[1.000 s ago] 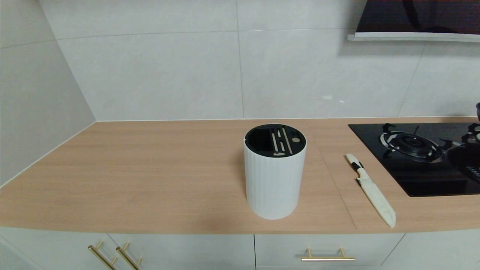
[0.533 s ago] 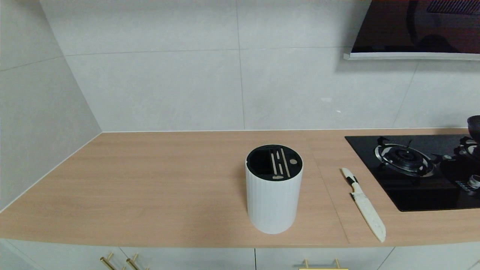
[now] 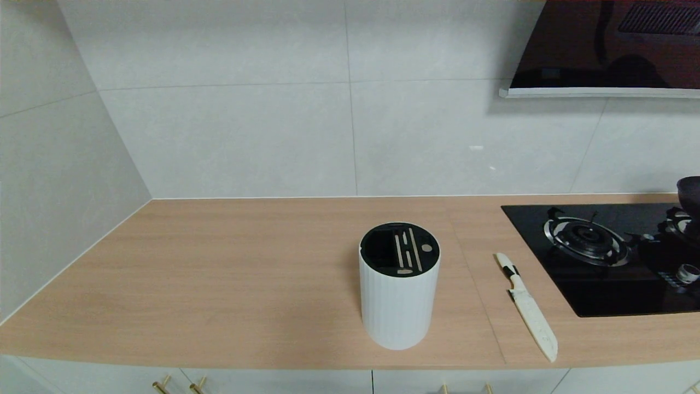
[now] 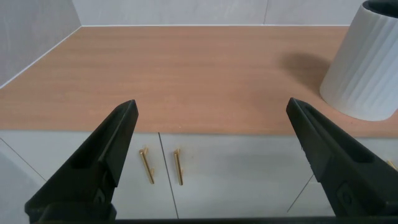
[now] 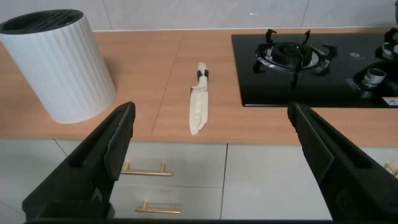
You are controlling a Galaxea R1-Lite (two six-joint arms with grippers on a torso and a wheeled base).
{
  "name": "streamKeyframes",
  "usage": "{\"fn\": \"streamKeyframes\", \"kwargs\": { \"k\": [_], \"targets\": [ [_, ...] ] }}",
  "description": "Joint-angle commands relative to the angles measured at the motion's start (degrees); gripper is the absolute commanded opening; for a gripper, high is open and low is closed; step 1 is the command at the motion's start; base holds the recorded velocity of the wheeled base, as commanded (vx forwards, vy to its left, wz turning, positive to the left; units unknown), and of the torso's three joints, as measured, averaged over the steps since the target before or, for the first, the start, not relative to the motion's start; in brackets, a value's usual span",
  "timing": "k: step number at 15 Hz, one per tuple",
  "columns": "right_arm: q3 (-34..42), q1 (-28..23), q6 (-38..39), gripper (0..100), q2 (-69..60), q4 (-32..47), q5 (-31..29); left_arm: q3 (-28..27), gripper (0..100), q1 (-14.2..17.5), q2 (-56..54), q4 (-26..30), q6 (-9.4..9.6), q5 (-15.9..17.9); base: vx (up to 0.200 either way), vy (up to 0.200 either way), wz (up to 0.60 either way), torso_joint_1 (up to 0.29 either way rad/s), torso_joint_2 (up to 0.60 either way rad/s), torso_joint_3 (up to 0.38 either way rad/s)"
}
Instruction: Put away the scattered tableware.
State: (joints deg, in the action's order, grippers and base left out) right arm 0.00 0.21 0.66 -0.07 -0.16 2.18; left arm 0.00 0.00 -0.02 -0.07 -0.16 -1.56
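A white knife (image 3: 526, 306) with a speckled blade and a black band on its handle lies flat on the wooden counter (image 3: 246, 273), blade toward the front edge, right of a white ribbed cylindrical holder (image 3: 399, 298) with a black slotted top. The knife (image 5: 198, 104) and holder (image 5: 59, 65) also appear in the right wrist view, beyond my right gripper (image 5: 211, 155), which is open and hangs in front of the counter's edge. My left gripper (image 4: 211, 155) is open too, in front of the counter, with the holder (image 4: 367, 62) off to one side.
A black gas hob (image 3: 607, 251) with burner grates sits right of the knife, a range hood (image 3: 601, 49) above it. Tiled walls close the back and left. White cabinet fronts with gold handles (image 5: 146, 171) lie below the counter. Bare counter stretches left of the holder.
The whole head view has shifted: the counter sits lower and smaller in the picture, so the camera has moved. The knife and holder keep their places on the counter.
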Motion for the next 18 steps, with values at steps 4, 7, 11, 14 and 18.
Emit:
{"fn": "streamKeyframes", "kwargs": {
  "k": [4, 7, 11, 14, 18],
  "targets": [
    [0.00, 0.06, -1.01, 100, 0.07, 0.07, 0.19, 0.00, 100, 0.00, 0.02, -0.01, -0.11, -0.02, 0.000, 0.000, 0.00, 0.000, 0.00, 0.000],
    [0.00, 0.06, -1.80, 100, 0.07, -0.02, 0.10, 0.00, 100, 0.00, 0.02, -0.01, -0.11, -0.02, 0.000, 0.000, 0.00, 0.000, 0.00, 0.000],
    [-4.92, 0.32, -1.71, 100, 0.69, -1.42, 1.42, 0.00, 100, 0.00, 0.02, -0.01, -0.11, -0.02, 0.000, 0.000, 0.00, 0.000, 0.00, 0.000],
    [-10.81, 2.43, -0.75, 100, 13.08, 0.42, 4.23, 0.00, 100, 0.00, 0.02, -0.01, -0.11, -0.02, 0.000, 0.000, 0.00, 0.000, 0.00, 0.000],
    [-18.37, 3.13, -2.86, 100, 37.43, -0.02, 5.02, 0.00, 100, 0.00, 0.02, -0.01, -0.11, -0.02, 0.000, 0.000, 0.00, 0.000, 0.00, 0.000]
  ]
}}
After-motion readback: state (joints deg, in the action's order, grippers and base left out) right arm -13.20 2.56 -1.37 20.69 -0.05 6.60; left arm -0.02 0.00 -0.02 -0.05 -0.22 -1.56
